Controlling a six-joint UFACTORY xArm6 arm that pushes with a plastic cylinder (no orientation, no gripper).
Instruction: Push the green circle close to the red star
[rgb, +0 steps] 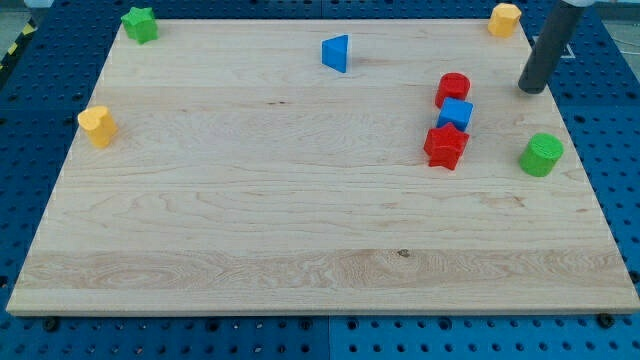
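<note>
Here, one arm's rod works over a wooden bench, every place given from the red star.

Bench (300, 250): pale wood board on a blue perforated surface; its wide front strip toward the view's bottom carries no blocks.

Red star (445, 146): the landmark, lying flat in the board's right half.

Green circle (541, 154): to the view's right of the red star, level with it and apart from it, close to the board's right edge.

Blue cube (456, 113): just above the red star toward the view's top, touching or nearly touching it.

Red cylinder (453, 89): next above the blue cube, the three forming a short column rising from the red star.

Yellow block, left (97, 125): far to the view's left of the red star, near the board's left edge; its shape is hard to make out.

My tip (531, 90): up and to the view's right of the red star, above the green circle and clear of it, touching no block.

Hand: none fitted; the arm ends in a plain dark rod that holds nothing.

Blue triangle (336, 53): up and to the view's left of the red star.

Yellow block, right (504, 19): at the far right corner, well above the red star.

Green star (140, 24): at the far left corner, the farthest block from the red star.
</note>
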